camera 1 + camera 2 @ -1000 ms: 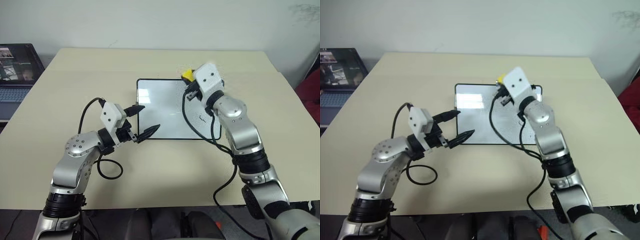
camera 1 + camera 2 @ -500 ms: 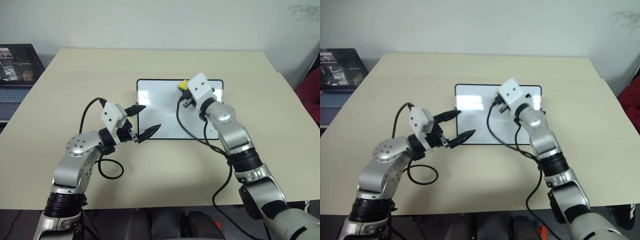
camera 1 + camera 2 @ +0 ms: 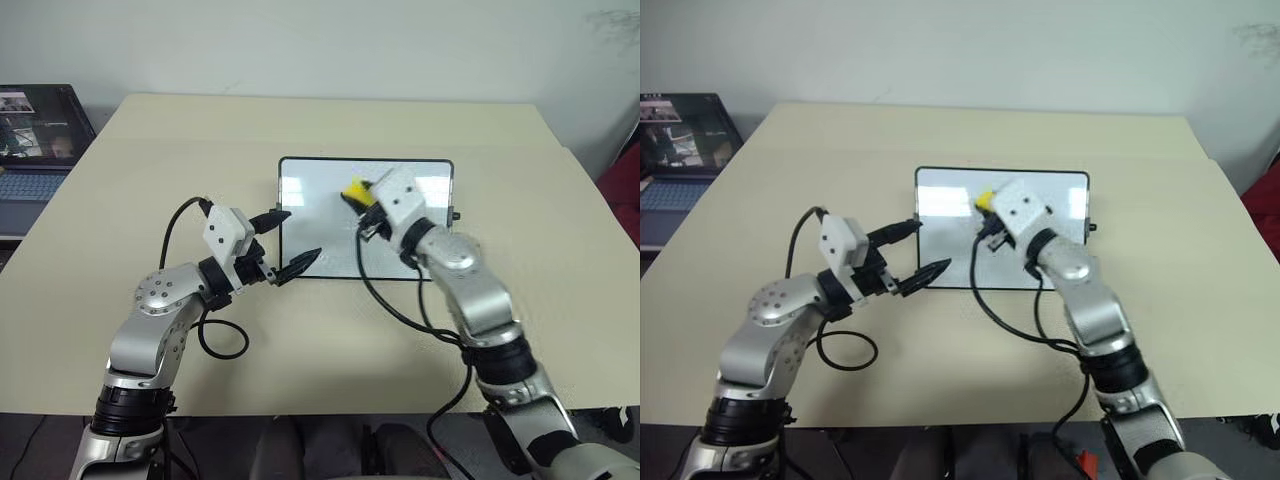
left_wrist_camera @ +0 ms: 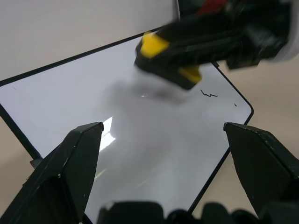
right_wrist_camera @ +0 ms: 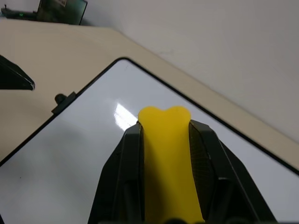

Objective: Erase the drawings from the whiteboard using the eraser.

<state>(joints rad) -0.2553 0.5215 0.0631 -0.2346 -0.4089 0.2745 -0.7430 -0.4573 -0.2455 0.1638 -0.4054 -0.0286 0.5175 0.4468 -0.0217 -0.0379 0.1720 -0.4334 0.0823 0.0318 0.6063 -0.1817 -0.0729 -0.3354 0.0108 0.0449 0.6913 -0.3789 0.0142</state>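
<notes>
Right claw (image 5: 166, 140) pinches the eraser (image 5: 166, 154) over the whiteboard (image 3: 310, 215); left claw (image 3: 290, 243) spread beside it.

A wide beige table (image 3: 320, 120) stands against a pale wall (image 3: 300, 40). Off its far left corner sits an open laptop (image 3: 35, 135) (screen lit, keyboard facing this way).

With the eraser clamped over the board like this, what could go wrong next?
1. A squiggle remains near one corner of the whiteboard; the right gripper, shut on the eraser, may miss it.
2. The open left gripper hovers at the board's edge, so a sweep toward it might collide.
3. Wiping pressure may slide the board on the table.
</notes>
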